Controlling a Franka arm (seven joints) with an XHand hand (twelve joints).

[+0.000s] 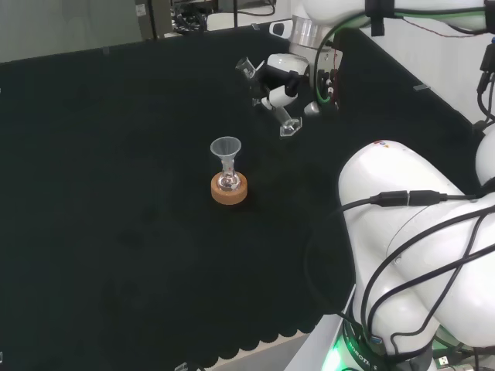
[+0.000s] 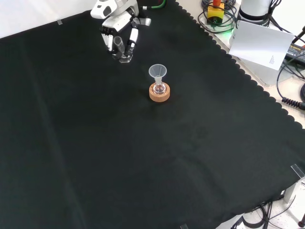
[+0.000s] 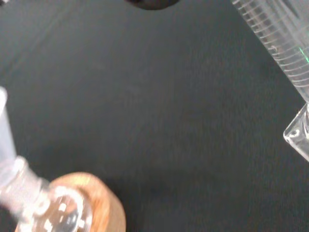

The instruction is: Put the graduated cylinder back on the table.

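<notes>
A: Head view, item one: the graduated cylinder (image 1: 267, 97) is sitting tilted in the hand (image 1: 280, 82), mouth pointing up and to the left, clear foot (image 1: 291, 127) pointing down and to the right, near the far part of the cloth.

B: Is the foot touching the cloth?

A: From that view it is not possible to tell. In the front view the cylinder (image 2: 120, 47) is appearing near the top edge, with its foot (image 2: 125, 59) low against the black cloth (image 2: 143, 157); contact cannot be confirmed there either.

B: State of the hand?

A: Its black and white fingers (image 1: 283, 93) are curling round the cylinder's body, so it is grasping the piece. In the front view the hand (image 2: 116, 21) is coming in from the top, fingers (image 2: 132, 38) reaching down beside the tube.

B: Item two?

A: A small clear flask (image 1: 227, 181) is standing upright in a cork ring (image 1: 229, 191), carrying a clear funnel (image 1: 226, 149) in its neck. It is standing apart from the cylinder, nearer the middle of the cloth.

B: Wrist view?

A: The cylinder's graduated wall (image 3: 285, 43) is running slantwise, and the flask (image 3: 53, 212) on its cork ring (image 3: 104, 203) is showing close by.
</notes>
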